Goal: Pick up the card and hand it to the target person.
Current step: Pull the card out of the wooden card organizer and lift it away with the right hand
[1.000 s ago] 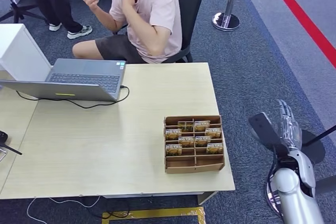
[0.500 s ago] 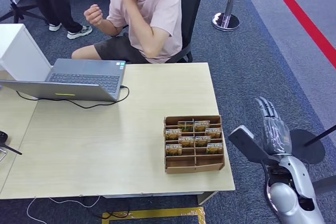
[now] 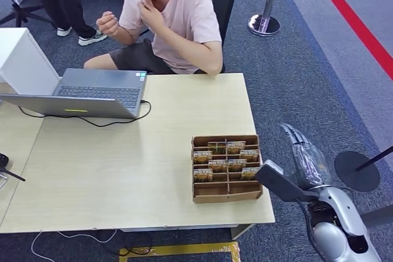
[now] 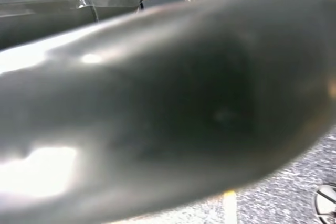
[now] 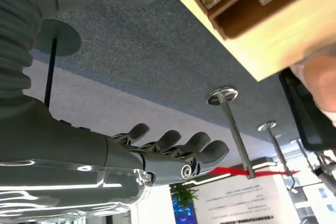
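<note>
The right hand (image 3: 303, 167) was wide open and held nothing. The cards (image 3: 227, 161) sat in the box (image 3: 227, 196) just to its left, standing in rows.

Brown card box (image 3: 227, 196), pale wood table (image 3: 139, 164), grey carpet (image 3: 296, 84).

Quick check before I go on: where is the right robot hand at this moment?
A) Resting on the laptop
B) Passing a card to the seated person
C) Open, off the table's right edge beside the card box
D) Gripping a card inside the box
C: the head view shows the right robot hand empty with fingers spread, off the table edge beside the card box, touching nothing.
</note>
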`<state>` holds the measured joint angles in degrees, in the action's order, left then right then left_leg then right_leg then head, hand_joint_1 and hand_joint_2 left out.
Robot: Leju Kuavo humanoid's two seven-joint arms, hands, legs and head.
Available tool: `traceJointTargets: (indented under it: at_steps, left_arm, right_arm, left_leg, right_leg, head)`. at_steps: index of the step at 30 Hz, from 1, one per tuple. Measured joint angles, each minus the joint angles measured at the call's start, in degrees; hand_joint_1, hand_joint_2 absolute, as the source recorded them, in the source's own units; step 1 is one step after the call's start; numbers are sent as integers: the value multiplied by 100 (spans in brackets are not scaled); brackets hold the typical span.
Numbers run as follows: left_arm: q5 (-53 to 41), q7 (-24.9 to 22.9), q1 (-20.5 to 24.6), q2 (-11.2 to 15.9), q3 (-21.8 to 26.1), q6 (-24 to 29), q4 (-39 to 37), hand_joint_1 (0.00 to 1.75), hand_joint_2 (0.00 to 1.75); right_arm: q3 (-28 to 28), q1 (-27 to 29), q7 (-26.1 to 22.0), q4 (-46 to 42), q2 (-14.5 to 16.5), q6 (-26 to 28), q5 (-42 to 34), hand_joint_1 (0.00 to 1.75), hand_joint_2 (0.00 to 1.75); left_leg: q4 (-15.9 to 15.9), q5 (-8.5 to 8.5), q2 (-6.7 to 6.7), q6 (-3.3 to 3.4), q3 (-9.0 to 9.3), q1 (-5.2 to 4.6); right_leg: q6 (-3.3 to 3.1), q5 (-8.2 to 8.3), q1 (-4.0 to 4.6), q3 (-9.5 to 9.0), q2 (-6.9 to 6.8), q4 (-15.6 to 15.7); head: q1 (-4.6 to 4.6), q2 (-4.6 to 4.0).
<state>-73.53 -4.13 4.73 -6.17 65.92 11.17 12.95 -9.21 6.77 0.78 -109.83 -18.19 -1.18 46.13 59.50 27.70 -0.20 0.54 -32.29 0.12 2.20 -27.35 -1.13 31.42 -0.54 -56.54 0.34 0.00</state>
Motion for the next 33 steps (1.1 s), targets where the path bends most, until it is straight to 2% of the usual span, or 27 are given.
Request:
traceJointTargets:
  at_steps: [10,18,22,28,33]
  left_arm:
    - [51,-9,0,-4,35,7,-5,0,0]
    - [50,-49,0,-6,37,8,-12,0,0]
    - [51,-51,0,-6,37,8,-12,0,0]
    - [51,-66,0,-6,39,8,-12,0,0]
    - [51,-68,0,-7,39,8,-12,0,0]
  right_arm:
    - [-331,20,132,-5,-119,-93,108,44,175]
    - [-539,20,279,-5,-220,-160,169,77,175]
    - [-630,-10,376,-5,-265,-217,271,73,175]
    - [-802,-113,584,3,-407,-362,491,82,175]
    - [-947,-244,649,57,-581,-473,510,74,175]
  left_leg:
    - [0,0,0,0,0,0]
    - [0,0,0,0,0,0]
    - [0,0,0,0,0,0]
    - [0,0,0,0,0,0]
    - [0,0,0,0,-1,0]
  right_leg:
    - [0,0,0,-1,0,0]
    - [0,0,0,0,0,0]
    - [0,0,0,-1,0,0]
    - [0,0,0,-1,-1,0]
    - [1,1,0,-1,0,0]
  head:
    - [1,0]
    - [0,-1]
    - [1,0]
    - [0,0]
    - [-1,0]
